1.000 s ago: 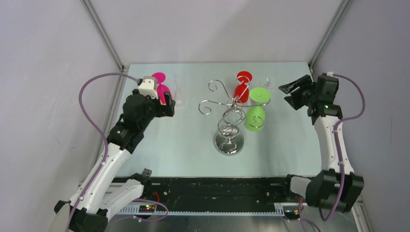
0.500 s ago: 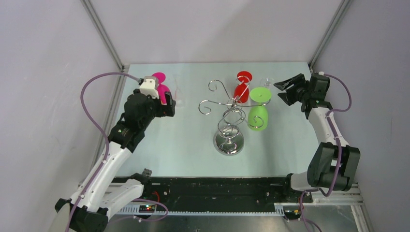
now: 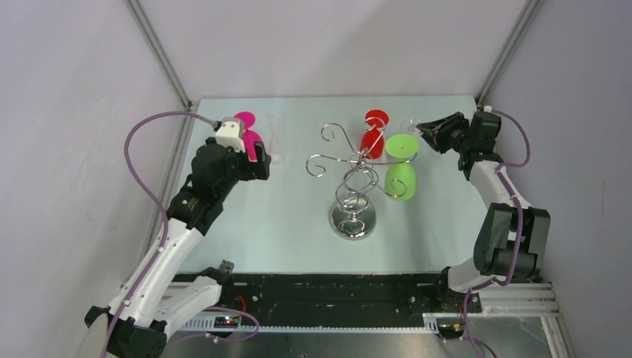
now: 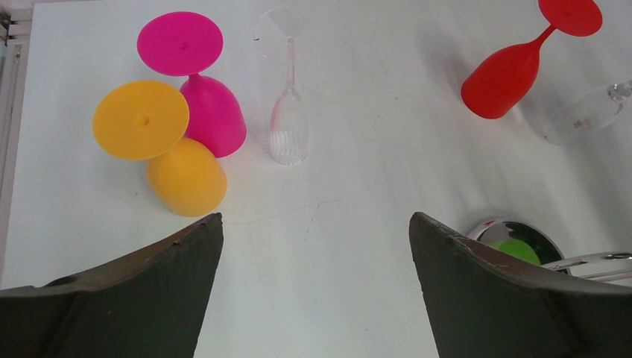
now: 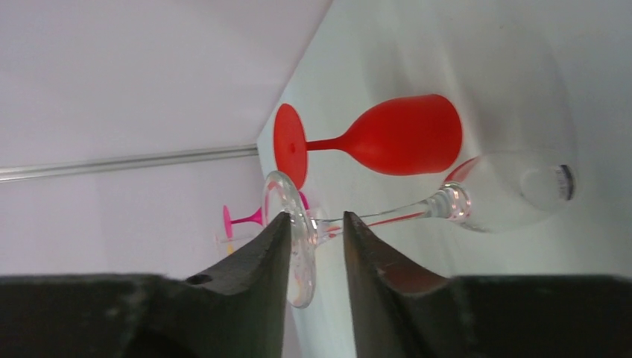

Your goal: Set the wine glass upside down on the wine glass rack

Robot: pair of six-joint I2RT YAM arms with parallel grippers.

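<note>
Your left gripper (image 4: 313, 224) hangs over the left side of the table (image 3: 283, 231) with its fingers spread wide and nothing in them. It's near the pink glass (image 4: 212, 112), orange glass (image 4: 186, 175) and clear flute (image 4: 289, 134), all bowl-down. My read: it's just standing by, out of the way. In the centre, the wine glass rack (image 3: 354, 183) has a green glass (image 3: 400, 179) hung foot-up from one curled arm. The other curls look bare, so you have slots. The red glass (image 3: 371, 142) seems to stand bowl-down on the table behind the rack. At far right, the clear wine glass (image 5: 514, 190) stands bowl-down near the back corner. It's already inverted, so I'd guess no flip is needed. Your right gripper (image 5: 317, 218) comes in sideways, with its fingers (image 5: 261, 253) either side of the foot, one above the disc and one below. A narrow gap shows, and I can't tell if they're biting. The foot is probably the target because the fingers are closing on its flat faces. That leaves the stem free for the rack wire.
</note>
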